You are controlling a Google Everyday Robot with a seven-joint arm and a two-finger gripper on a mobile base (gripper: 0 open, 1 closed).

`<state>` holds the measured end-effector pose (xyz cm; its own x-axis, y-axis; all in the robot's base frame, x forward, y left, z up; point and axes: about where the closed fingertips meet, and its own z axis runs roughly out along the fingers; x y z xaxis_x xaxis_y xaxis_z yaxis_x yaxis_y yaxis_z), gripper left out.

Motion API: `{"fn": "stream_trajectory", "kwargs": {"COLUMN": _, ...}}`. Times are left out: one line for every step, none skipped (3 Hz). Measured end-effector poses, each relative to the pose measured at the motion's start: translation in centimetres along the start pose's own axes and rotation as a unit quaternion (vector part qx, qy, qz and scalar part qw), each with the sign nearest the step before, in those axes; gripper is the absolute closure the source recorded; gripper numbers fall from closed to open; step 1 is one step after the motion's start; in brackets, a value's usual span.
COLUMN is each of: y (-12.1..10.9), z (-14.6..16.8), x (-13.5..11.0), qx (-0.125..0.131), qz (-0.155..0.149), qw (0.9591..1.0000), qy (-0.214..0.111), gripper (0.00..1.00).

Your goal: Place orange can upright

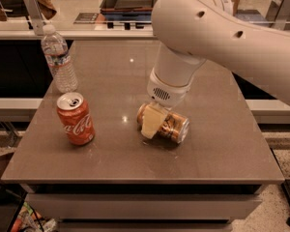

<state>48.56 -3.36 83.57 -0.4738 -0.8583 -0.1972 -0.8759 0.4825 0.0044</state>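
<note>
The orange can lies on its side near the middle of the brown table, golden-orange with silver ends. My gripper reaches down from the big white arm and sits right at the can's left half, with a cream part of it across the can's front. The can's far side is hidden behind the gripper and wrist.
A red Coca-Cola can stands upright at the table's left front. A clear water bottle stands upright at the back left. A counter runs behind the table, and the table's front edge is well in front of the orange can.
</note>
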Motion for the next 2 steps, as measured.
{"fn": "stream_trajectory", "kwargs": {"y": 0.06, "z": -0.04, "x": 0.01, "qx": 0.001, "qz": 0.000, "qw": 1.0000, "qy": 0.000, "gripper": 0.64}}
{"fn": "stream_trajectory", "kwargs": {"y": 0.12, "z": -0.09, "x": 0.02, "qx": 0.002, "qz": -0.001, "qw": 1.0000, "qy": 0.000, "gripper": 0.87}}
